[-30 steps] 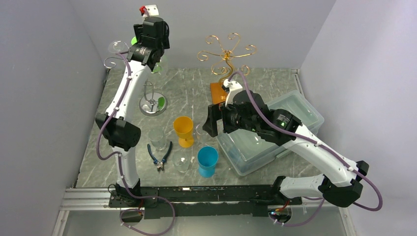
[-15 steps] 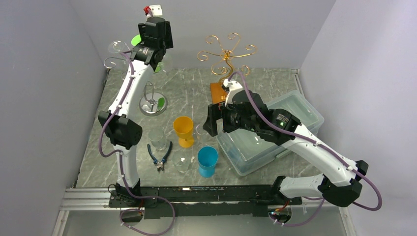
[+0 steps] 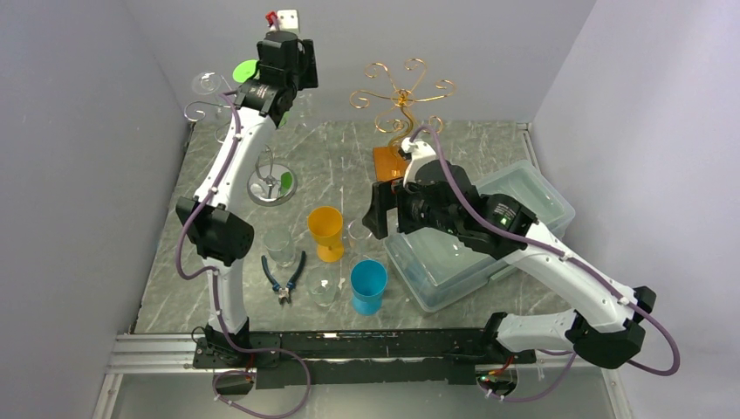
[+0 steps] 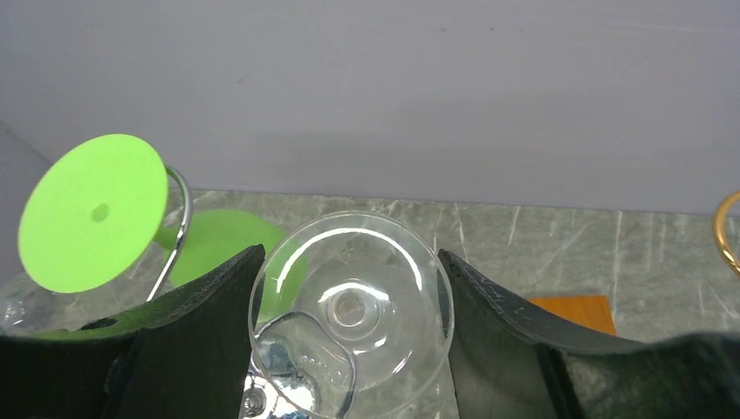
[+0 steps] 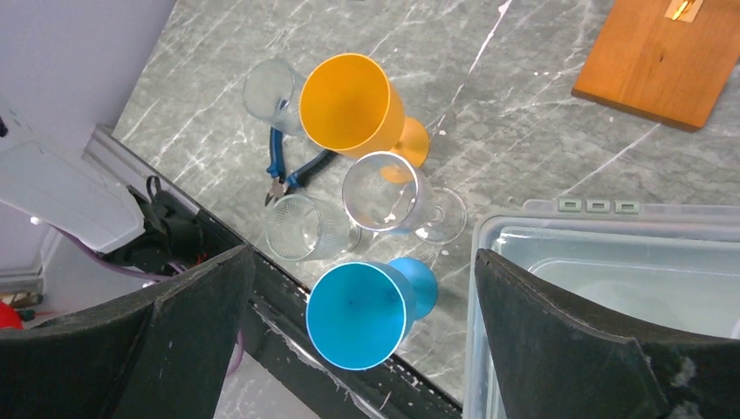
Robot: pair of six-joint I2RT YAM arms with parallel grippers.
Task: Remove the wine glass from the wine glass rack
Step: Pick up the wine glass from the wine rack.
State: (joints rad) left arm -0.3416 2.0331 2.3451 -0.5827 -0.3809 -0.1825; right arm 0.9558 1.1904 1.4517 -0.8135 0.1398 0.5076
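Note:
My left gripper is raised high at the back left and is shut on a clear wine glass. Its round foot faces the left wrist camera between the black fingers. The silver wine glass rack stands below and to the left. A green glass hangs on a rack arm to the left of the held glass. Another clear glass hangs on the rack's far left. My right gripper is open and empty, hovering over the cups.
An orange cup, a blue cup, clear glasses and blue pliers sit mid-table. A clear plastic bin lies on the right. A gold rack on a wooden base stands at the back.
My left gripper has moved to the right with the clear wine glass, away from the silver rack's arms. The right arm has barely moved.

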